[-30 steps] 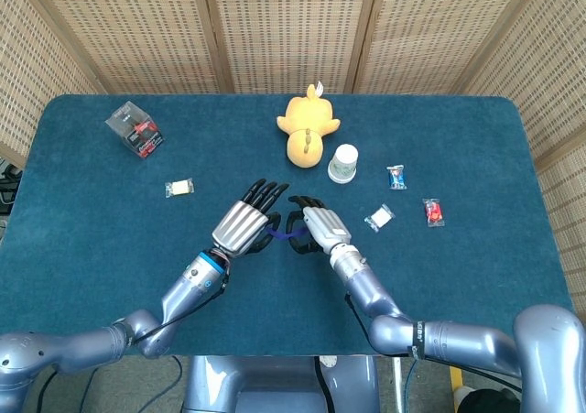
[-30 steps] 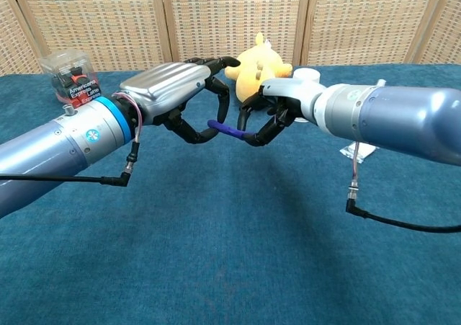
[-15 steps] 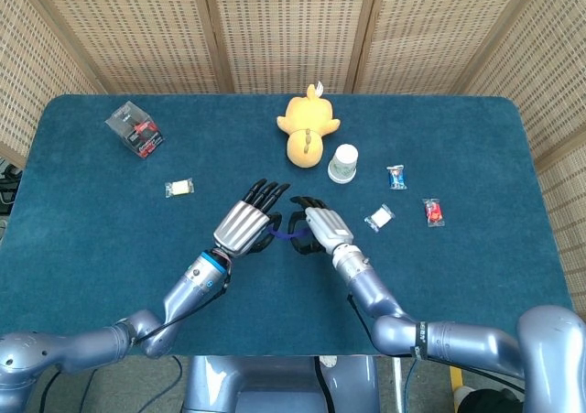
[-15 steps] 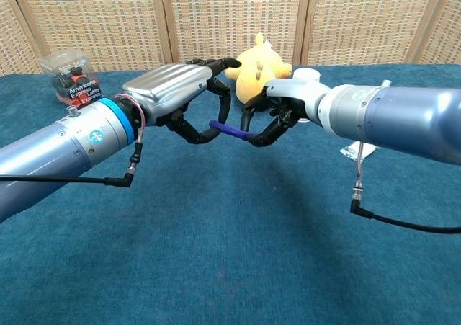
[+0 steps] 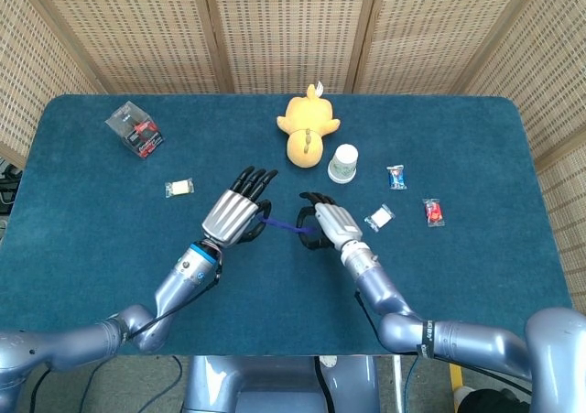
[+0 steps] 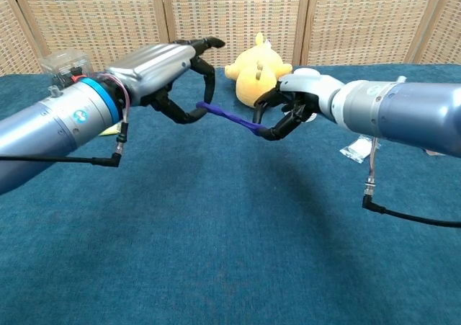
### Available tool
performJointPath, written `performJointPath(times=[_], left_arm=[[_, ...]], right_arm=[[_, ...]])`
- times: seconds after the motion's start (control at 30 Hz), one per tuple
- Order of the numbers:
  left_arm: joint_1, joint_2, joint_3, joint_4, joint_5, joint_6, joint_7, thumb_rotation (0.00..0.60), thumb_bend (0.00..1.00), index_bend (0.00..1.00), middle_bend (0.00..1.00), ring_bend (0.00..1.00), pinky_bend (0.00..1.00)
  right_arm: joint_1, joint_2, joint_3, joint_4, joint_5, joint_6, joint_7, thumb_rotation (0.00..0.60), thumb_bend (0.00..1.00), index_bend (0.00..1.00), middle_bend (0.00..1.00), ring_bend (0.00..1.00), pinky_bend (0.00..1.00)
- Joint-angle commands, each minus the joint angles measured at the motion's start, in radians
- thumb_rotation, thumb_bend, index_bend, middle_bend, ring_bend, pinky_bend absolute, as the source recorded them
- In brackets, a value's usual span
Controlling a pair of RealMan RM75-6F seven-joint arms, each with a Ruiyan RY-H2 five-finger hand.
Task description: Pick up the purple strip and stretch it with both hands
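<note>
purple strip (image 6: 229, 116), yellow plush toy (image 5: 307, 127), teal table (image 5: 110, 239), white cup (image 5: 344, 164)

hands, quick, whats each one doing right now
Left hand: pinching one end of the purple strip.
Right hand: pinching the other end, strip off the table.

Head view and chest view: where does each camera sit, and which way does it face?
Head view: high above the table, looking down; both forearms and hands show.
Chest view: lower, but still well above the table, facing forward to the wicker screens; both forearms fill it.
Shared: left hand, right hand, purple strip, yellow plush toy.
</note>
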Motion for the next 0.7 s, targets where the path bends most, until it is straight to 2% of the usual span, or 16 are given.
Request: performJointPath(times=[0.03,0.43,0.7], left_arm=[[0.010,0.038,-0.010,-0.035,-0.010,0.012,0.014,0.600,0.44,0.71,0.00,0.00,0.00],[0.048,0.171,-0.043,-0.133,-0.046,0.052,0.030,0.600,0.44,0.71,0.00,0.00,0.00],[0.106,0.346,-0.094,-0.180,-0.083,0.105,-0.004,0.600,0.44,0.71,0.00,0.00,0.00]], right_arm=[[-0.008,0.010,-0.001,-0.006,-0.004,0.002,0.007,0.600,0.60,0.64,0.17,0.00,0.00],[-0.039,0.041,-0.012,-0.024,-0.016,0.008,0.027,0.600,0.60,0.64,0.17,0.00,0.00],[-0.070,0.084,-0.015,-0.047,-0.030,0.019,0.045,0.600,0.60,0.64,0.17,0.00,0.00]])
